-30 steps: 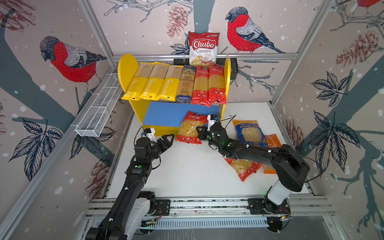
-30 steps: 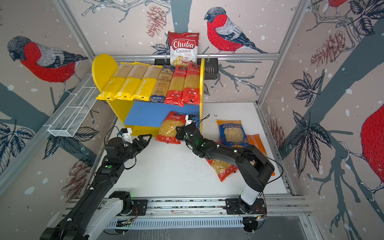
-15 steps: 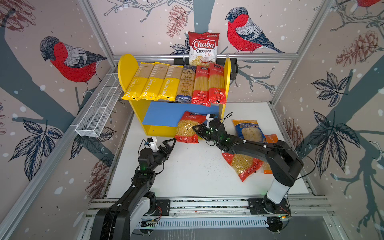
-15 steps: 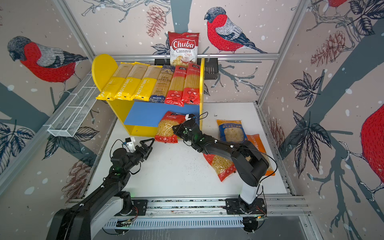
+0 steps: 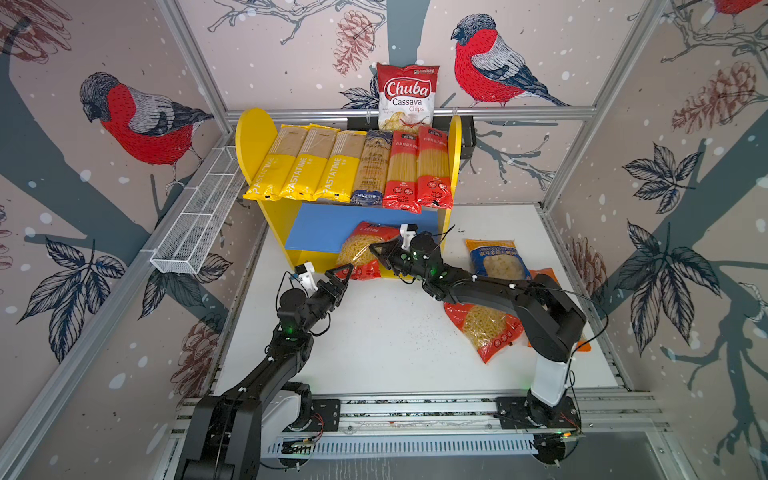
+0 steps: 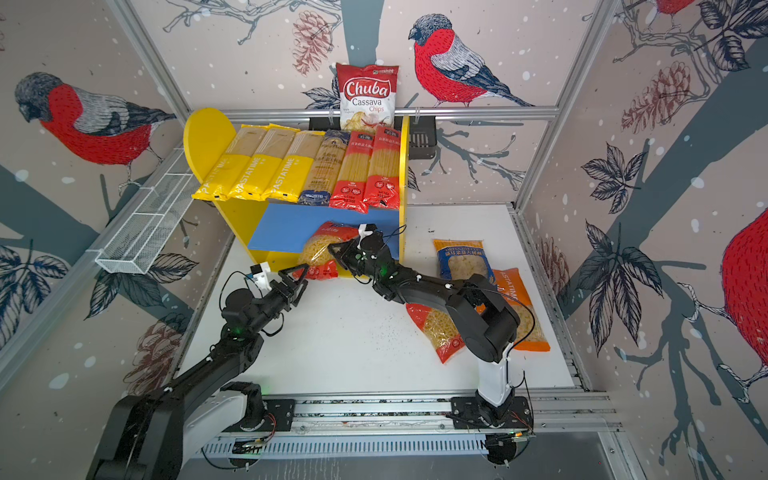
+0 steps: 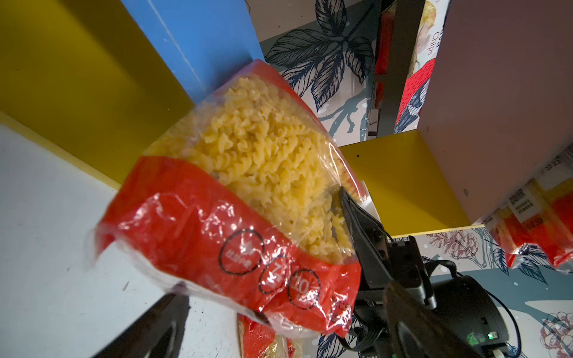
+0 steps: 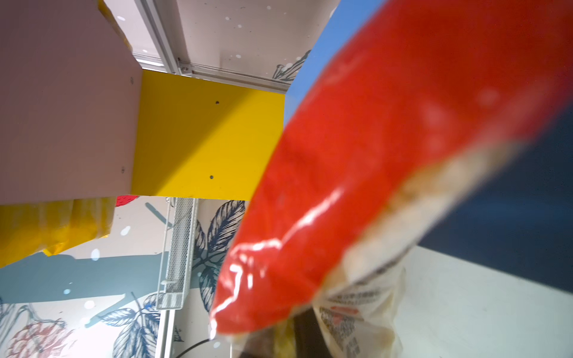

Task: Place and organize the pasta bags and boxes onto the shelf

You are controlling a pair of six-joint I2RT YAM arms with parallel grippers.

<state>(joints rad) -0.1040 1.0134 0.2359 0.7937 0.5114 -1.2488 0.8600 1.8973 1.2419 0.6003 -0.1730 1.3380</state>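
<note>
Pinch-hold at shelf edge: the right gripper (image 5: 377, 250) is clamped on the red fusilli bag (image 5: 358, 253), just ahead of it at the blue lower board (image 5: 324, 226) front lip. The left gripper (image 5: 341, 273) is spread wide, just beside the bag. Risk: if released here, the overhanging bag may slide off.

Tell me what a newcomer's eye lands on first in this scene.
Six long spaghetti packs lie side by side on top of the yellow shelf, with a Chuba chips bag standing behind. Just below, the right tool holds a red fusilli bag at the blue lower board, the open left tool close by.
</note>
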